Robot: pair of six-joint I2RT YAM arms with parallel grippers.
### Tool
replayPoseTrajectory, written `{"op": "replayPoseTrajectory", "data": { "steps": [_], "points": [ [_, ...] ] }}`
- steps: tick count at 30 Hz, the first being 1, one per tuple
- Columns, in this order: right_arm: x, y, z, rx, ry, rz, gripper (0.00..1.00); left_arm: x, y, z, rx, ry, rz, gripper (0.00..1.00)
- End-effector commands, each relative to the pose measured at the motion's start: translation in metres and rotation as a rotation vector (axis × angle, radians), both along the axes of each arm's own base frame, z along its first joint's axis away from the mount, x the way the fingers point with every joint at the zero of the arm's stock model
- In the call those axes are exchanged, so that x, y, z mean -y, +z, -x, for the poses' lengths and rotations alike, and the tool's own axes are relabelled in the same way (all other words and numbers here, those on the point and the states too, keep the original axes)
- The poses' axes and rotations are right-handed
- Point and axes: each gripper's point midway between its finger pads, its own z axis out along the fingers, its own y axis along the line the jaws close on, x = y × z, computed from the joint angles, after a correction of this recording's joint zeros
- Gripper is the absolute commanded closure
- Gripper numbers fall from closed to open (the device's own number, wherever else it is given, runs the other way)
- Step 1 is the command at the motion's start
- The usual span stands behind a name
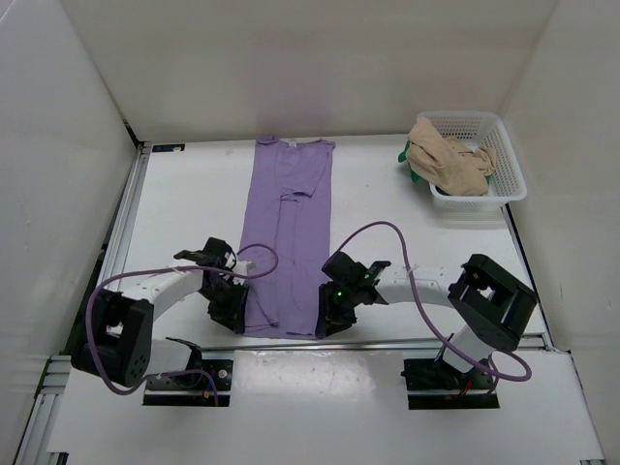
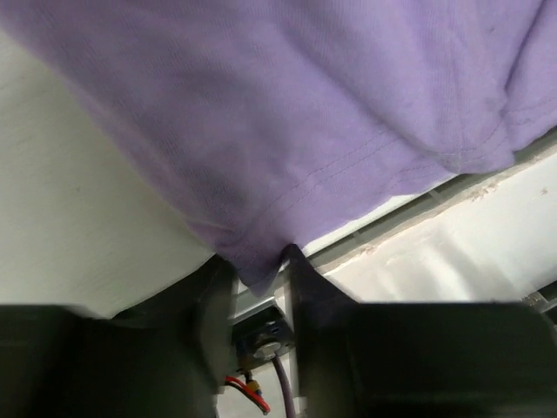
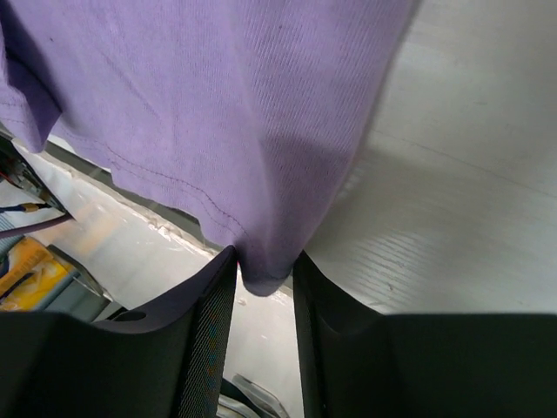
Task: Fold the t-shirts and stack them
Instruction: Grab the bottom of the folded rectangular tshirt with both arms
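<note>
**Lavender t-shirt (image 1: 288,228) lying as a long narrow strip on the white worktop (image 1: 184,203), held at both near corners.**
The left hand (image 2: 261,279) and the right hand (image 3: 265,274) are each closed on a corner of the stitched hem of fine knit cloth, at the worktop's near edge. A crumpled tan t-shirt (image 1: 446,160) and a green t-shirt (image 1: 405,155) sit in the white mesh basket (image 1: 504,160), far right.
</note>
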Motion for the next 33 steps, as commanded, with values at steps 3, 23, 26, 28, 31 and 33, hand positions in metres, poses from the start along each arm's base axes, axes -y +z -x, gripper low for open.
{"op": "replayPoseTrajectory", "data": {
  "steps": [3, 23, 26, 28, 31, 33],
  "points": [
    [-0.013, 0.008, -0.004, 0.012, 0.022, -0.036, 0.64, 0.012, 0.007, -0.017, 0.082, -0.026, 0.068, 0.46],
    [-0.026, 0.031, -0.016, 0.073, 0.044, -0.078, 1.00, 0.008, 0.009, -0.040, 0.108, 0.023, 0.059, 0.90],
    [-0.028, 0.052, -0.031, 0.120, 0.047, -0.078, 1.00, 0.016, 0.031, -0.048, 0.127, 0.018, 0.103, 0.90],
    [-0.022, 0.062, -0.046, 0.137, 0.018, -0.066, 1.00, 0.021, 0.055, -0.070, 0.179, 0.029, 0.128, 0.90],
    [-0.014, 0.078, -0.084, 0.168, -0.042, -0.046, 1.00, 0.011, 0.077, -0.106, 0.190, 0.106, 0.123, 0.90],
    [-0.013, 0.089, -0.124, 0.240, -0.062, -0.041, 1.00, 0.005, 0.091, -0.141, 0.204, 0.167, 0.162, 0.90]
  ]
}}
